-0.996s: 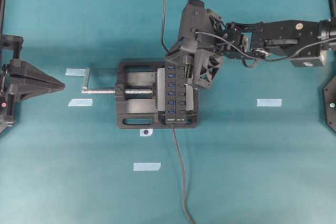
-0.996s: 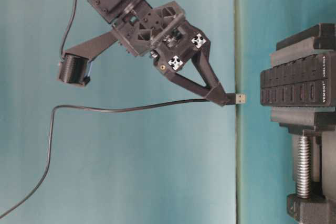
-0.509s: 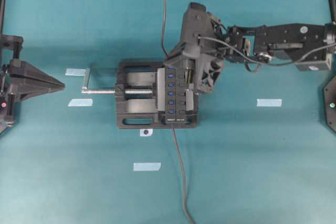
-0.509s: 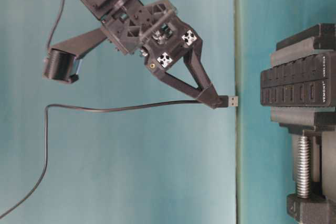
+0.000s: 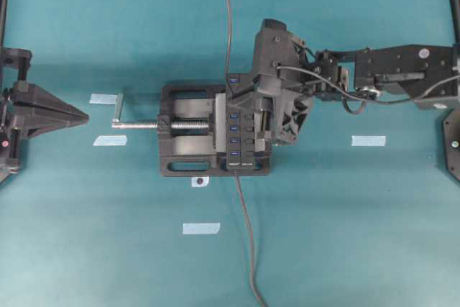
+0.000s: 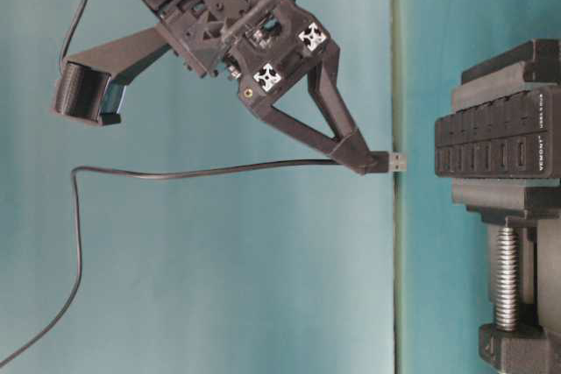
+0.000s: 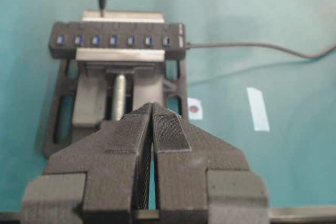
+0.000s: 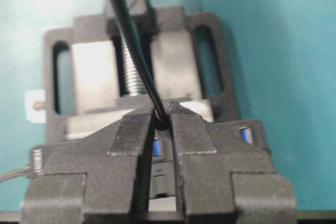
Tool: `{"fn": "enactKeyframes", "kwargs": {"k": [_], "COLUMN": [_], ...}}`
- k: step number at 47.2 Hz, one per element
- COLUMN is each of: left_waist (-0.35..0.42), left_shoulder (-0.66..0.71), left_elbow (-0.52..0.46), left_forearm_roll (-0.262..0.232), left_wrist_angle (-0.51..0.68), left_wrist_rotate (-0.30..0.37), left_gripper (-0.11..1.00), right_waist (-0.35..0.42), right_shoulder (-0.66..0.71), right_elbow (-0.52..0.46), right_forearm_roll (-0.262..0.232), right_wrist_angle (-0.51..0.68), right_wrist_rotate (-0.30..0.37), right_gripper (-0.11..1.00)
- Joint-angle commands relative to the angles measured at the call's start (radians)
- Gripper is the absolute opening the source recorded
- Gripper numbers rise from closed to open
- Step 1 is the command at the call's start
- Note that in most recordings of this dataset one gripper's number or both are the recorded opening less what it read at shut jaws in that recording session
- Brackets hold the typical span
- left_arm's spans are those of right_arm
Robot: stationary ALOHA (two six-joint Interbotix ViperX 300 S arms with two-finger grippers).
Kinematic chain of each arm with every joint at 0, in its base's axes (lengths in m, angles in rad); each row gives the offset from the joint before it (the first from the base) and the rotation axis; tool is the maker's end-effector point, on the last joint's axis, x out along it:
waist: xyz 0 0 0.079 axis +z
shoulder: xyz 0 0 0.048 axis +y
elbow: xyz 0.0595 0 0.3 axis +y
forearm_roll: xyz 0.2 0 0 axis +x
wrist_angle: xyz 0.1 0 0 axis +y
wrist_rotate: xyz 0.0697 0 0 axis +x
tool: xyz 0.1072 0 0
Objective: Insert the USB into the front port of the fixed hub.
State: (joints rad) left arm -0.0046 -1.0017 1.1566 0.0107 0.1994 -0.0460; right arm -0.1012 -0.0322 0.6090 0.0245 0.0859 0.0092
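Overhead, the right claw (image 5: 253, 109) hung over the hub (image 5: 244, 129), which sat clamped in the vise (image 5: 188, 129) at the middle of the table (image 5: 338, 235). The arm's bulk hid the plug in this view; only its cable (image 5: 226, 19) showed, running away toward the top edge. The left claw (image 5: 75, 115) rested well apart, at the left edge, pointing toward the vise handle (image 5: 118, 109).

At table level, which showed the scene turned on its side, the right claw (image 6: 368, 162) was clamped on the plug (image 6: 393, 162), whose metal tip stuck out past the fingertips. The plug's long axis pointed straight at the hub's socket face (image 6: 491, 153), with a clear gap between them; it was near but not touching. Which socket it lined up with I could not tell from here.

From the left wrist camera, the left claw (image 7: 152, 124) was pressed shut on nothing. The row of blue sockets (image 7: 113, 40) faced up, and the plug tip (image 7: 102, 6) hovered near the hub's third socket from the left.

From the right wrist camera, the right fingers (image 8: 139, 129) pinched the cable (image 8: 131, 40) just where it met the plug, with blue sockets (image 8: 244, 134) directly below. The right arm was clearly the nearer one; the coming move looked like a short push along the plug's axis, once it was centred over the socket.
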Motion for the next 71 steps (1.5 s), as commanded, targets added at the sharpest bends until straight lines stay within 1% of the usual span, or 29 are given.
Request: {"fn": "enactKeyframes", "kwargs": {"k": [1,17,25,40,59,71], "left_waist": [-0.002,-0.002,-0.003,-0.002,-0.003,-0.002], "left_shoulder": [0.005,0.005,0.005,0.005,0.005,0.005], "left_elbow": [-0.009,-0.009,-0.009,-0.002,0.002,0.002], "left_forearm_roll": [0.002,0.002,0.002,0.002,0.002,0.002], "left_wrist_angle": [-0.005,-0.006,-0.009,-0.011,-0.02,-0.02], "left_wrist_rotate": [-0.003,-0.002,-0.003,-0.003,-0.003,-0.003], "left_gripper": [0.0,0.0,0.0,0.0,0.0,0.0], "right_waist": [0.017,0.044,0.058,0.087,0.103,0.126], "right_shoulder": [-0.032,-0.032,-0.029,-0.015,-0.006,0.012], "right_elbow": [-0.002,0.008,0.009,0.009,0.009,0.009], "right_forearm_roll": [0.002,0.002,0.002,0.003,0.009,0.02], "right_wrist_angle": [-0.011,-0.017,-0.037,-0.037,-0.037,-0.037], "right_wrist_rotate": [0.012,0.032,0.034,0.035,0.037,0.037], "right_gripper": [0.06,0.06,0.06,0.06,0.06,0.06]}}
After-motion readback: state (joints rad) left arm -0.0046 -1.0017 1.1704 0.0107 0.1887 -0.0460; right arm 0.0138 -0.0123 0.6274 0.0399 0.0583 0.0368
